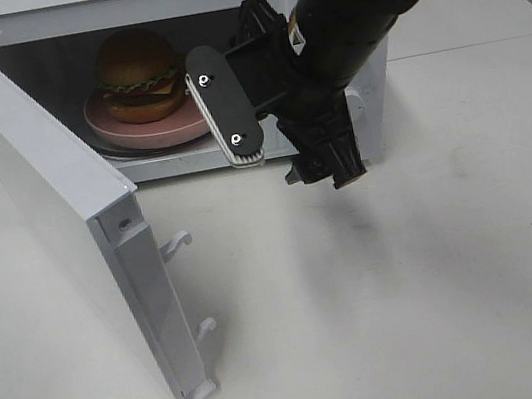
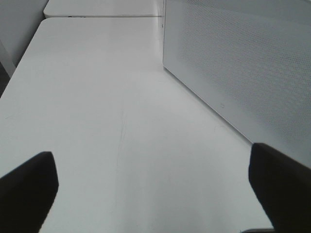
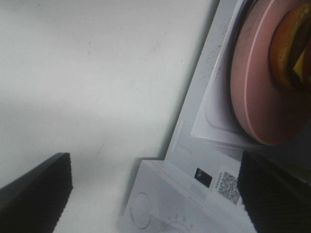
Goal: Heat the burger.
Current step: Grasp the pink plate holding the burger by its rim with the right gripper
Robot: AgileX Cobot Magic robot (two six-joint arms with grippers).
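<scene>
The burger (image 1: 138, 73) sits on a pink plate (image 1: 156, 128) inside the open microwave (image 1: 164, 3). In the right wrist view the burger's edge (image 3: 291, 43) and the plate (image 3: 257, 87) show close by. My right gripper (image 1: 282, 141) is open and empty, just in front of the microwave's opening, to the right of the plate; its fingers (image 1: 225, 115) stand wide apart, as the right wrist view (image 3: 155, 194) also shows. My left gripper (image 2: 153, 194) is open and empty over the bare table, beside the microwave's open door. It is out of the exterior view.
The microwave door (image 1: 52, 193) swings wide open to the left, its two latch hooks (image 1: 180, 241) pointing into the table space. The control panel with a knob (image 3: 141, 208) lies under the right gripper. White table (image 1: 413, 298) extends in front.
</scene>
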